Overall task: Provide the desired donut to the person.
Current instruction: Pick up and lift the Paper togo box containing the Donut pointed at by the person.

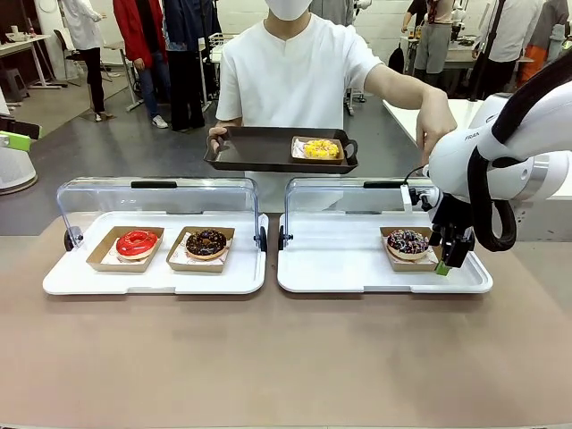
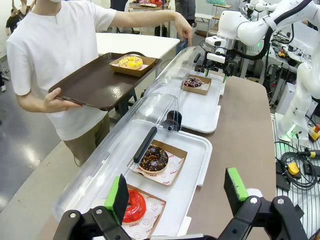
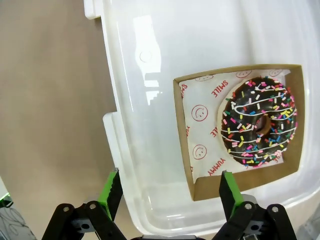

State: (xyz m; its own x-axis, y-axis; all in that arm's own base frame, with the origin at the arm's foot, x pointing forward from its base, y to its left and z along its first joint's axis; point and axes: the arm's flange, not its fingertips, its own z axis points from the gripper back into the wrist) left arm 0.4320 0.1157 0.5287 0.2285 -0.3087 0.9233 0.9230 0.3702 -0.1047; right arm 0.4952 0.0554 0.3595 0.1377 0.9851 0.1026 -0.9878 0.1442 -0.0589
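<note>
Front view. Open workroom at the back: grey floor, white tables, bystanders well off. In front, a flat brown table (image 1: 286,357) with two white trays side by side, the left tray (image 1: 152,279) and the right tray (image 1: 340,268), each with a clear lid tipped up along its far edge. On the left tray, a red donut (image 1: 136,242) and a chocolate donut (image 1: 206,242) in cardboard boxes. On the right tray, a sprinkled donut (image 1: 407,241) in its box. Right gripper (image 1: 444,264) low at that box's right edge, fingers spread, nothing held. Across the table, the person (image 1: 295,76), one hand (image 1: 217,134) under a dark serving tray (image 1: 259,147) bearing a yellow donut (image 1: 320,148), other hand (image 1: 435,121) stretched out over the right lid.

Left wrist view. Left gripper (image 2: 177,189) above the left tray's end, fingers wide apart and empty, red donut under one finger. Brown tabletop running away on the right; cables and gear on the floor beyond its edge.

Right wrist view. Straight down: bare brown tabletop at picture left, then the glossy white tray floor. Sprinkled donut on printed paper in its box (image 3: 250,182). Fingers parted wide, one by the tray rim, one at the box's near wall; contact impossible to tell.
</note>
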